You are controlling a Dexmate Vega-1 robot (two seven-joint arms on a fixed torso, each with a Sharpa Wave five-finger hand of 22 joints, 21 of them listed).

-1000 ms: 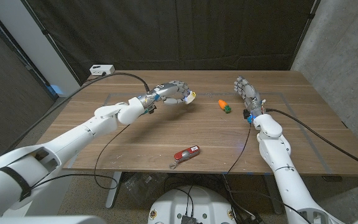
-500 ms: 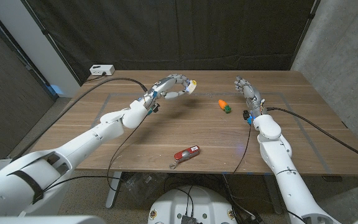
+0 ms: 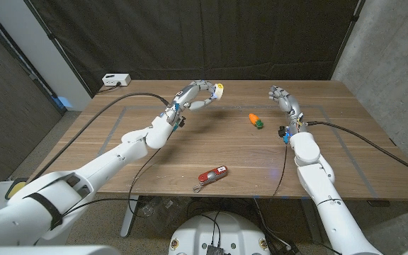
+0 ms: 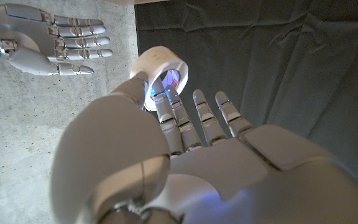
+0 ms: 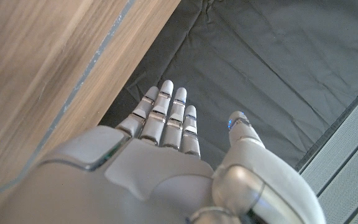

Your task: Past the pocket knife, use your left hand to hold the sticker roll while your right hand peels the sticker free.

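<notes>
Head view, left hand: the left hand [image 3: 198, 95] is raised above the far part of the wooden table [image 3: 154, 152], and it pinches the sticker roll [image 3: 219, 90] at its fingertips.
Head view, sticker roll: a small white ring with some yellow on it, held in the air, not touching the table, beyond the pocket knife.
Head view, right hand: the right hand [image 3: 283, 98] is up over the far right part of the table, fingers apart, holding nothing. It is well apart from the roll.
Head view, pocket knife: the red pocket knife [image 3: 212, 175] lies on the near middle of the table, with a metal part folded out at its left end.
Head view, small toy: an orange and green toy [image 3: 255, 120] lies on the table between the two hands, nearer to the right one.
Head view, white box: a small white box [image 3: 115, 79] sits at the far left corner of the table.
Left wrist view, left hand: the left hand [image 4: 185, 155] holds the sticker roll [image 4: 161, 70] between thumb and fingers; the hole of the ring faces the camera.
Left wrist view, right hand: the right hand [image 4: 45, 43] shows with its fingers stretched out and a little spread, empty.
Right wrist view, right hand: the right hand [image 5: 160, 162] has straight fingers [image 5: 165, 115] lying side by side, the thumb apart from them, nothing in it. The table [image 5: 36, 68] edge is beside it, with a dark curtain [image 5: 272, 74] behind.
</notes>
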